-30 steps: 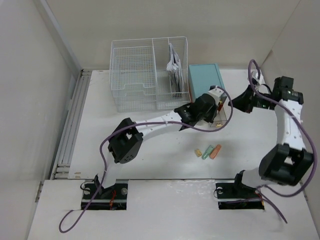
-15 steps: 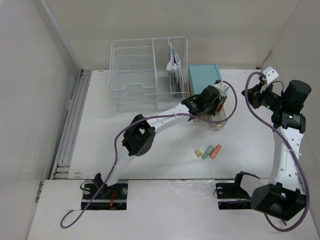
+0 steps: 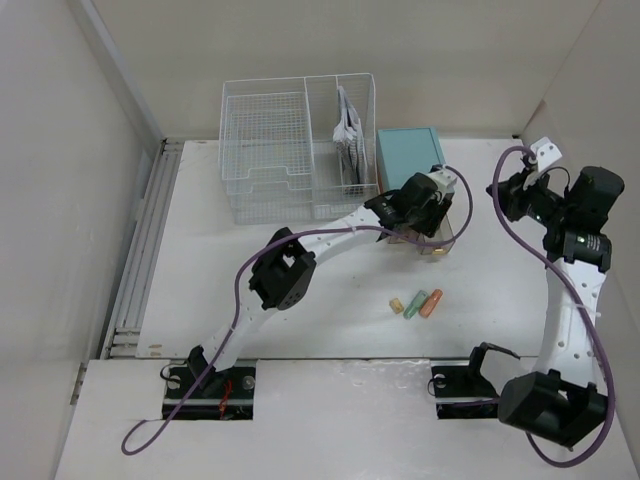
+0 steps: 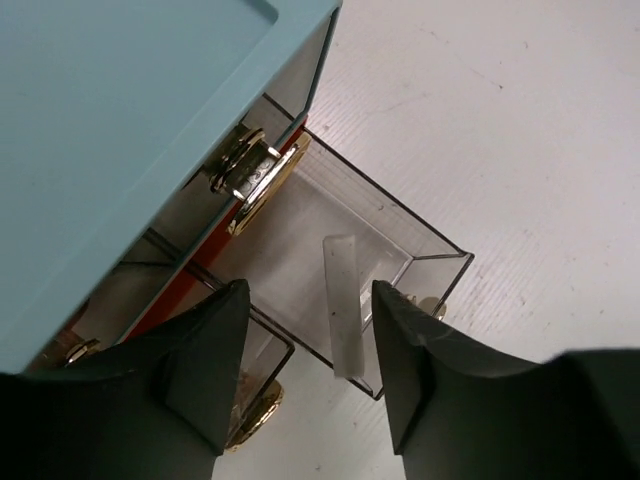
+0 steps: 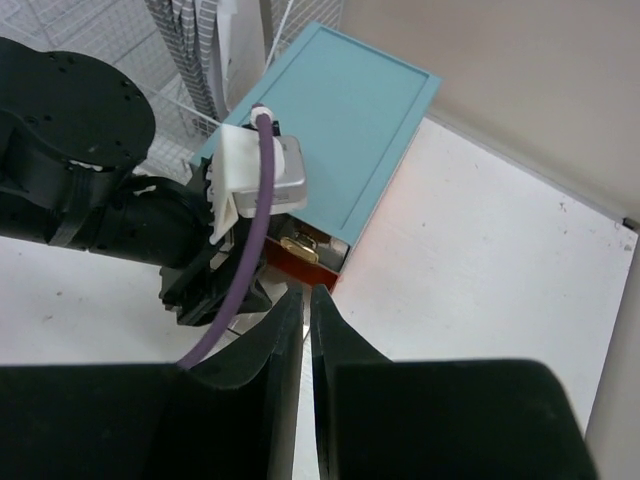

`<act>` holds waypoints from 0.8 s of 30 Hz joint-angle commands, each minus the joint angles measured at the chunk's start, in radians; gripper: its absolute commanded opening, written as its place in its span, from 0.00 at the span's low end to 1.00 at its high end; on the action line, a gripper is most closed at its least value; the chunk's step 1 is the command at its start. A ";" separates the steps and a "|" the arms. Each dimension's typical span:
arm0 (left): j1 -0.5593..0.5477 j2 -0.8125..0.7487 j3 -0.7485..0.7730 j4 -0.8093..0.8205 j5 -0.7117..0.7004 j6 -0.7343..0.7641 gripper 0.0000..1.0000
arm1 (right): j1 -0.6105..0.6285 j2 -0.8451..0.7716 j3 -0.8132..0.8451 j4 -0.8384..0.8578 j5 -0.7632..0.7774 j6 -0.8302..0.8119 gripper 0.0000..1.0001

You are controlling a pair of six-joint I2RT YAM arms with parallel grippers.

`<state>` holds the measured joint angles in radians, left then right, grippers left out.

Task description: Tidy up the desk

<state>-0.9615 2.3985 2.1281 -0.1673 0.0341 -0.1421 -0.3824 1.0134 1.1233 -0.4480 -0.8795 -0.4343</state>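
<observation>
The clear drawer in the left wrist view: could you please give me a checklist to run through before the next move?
1. Clear drawer pulled out of the teal box: ok.
2. Left pincer open above the drawer, nothing between its fingers: ok.
3. Pale stick inside the drawer: not yet, its near end is still over the rim.
4. Stick lying below the drawer's rim, so the drawer can slide shut: not yet.
5. Right pincer shut, empty and raised away from the drawer: ok.
6. Desk tidied: not ok, three coloured pieces lie loose in front of the box.
</observation>
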 commanded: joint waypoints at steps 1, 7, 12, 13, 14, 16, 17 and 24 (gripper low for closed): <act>0.004 -0.027 0.046 0.022 0.024 0.007 0.51 | -0.013 0.022 -0.002 0.032 -0.024 0.017 0.13; 0.004 -0.047 0.046 0.031 0.024 0.007 0.59 | -0.023 0.022 -0.011 0.032 -0.033 0.017 0.13; 0.004 -0.169 -0.049 0.073 0.000 -0.002 0.54 | -0.032 -0.010 -0.023 0.023 -0.058 -0.050 0.34; 0.004 -0.208 -0.087 0.098 -0.020 -0.002 0.54 | -0.032 -0.038 -0.049 0.023 -0.071 -0.064 0.42; -0.006 -0.246 -0.162 0.121 -0.034 -0.002 0.53 | -0.032 -0.053 -0.060 0.012 -0.096 -0.087 0.47; -0.019 -0.364 -0.229 0.167 -0.065 -0.022 0.48 | -0.032 -0.088 -0.085 0.000 -0.128 -0.180 0.53; -0.034 -0.409 -0.267 0.187 -0.101 -0.022 0.45 | -0.032 -0.128 -0.111 -0.015 -0.148 -0.217 0.53; -0.106 -0.783 -0.669 0.298 -0.229 -0.099 0.00 | -0.032 -0.294 -0.210 -0.274 -0.331 -0.622 0.00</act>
<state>-1.0382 1.7622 1.5410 0.0345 -0.1181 -0.1993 -0.4076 0.7616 0.9455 -0.6121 -1.0958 -0.8425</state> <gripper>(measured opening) 0.008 0.029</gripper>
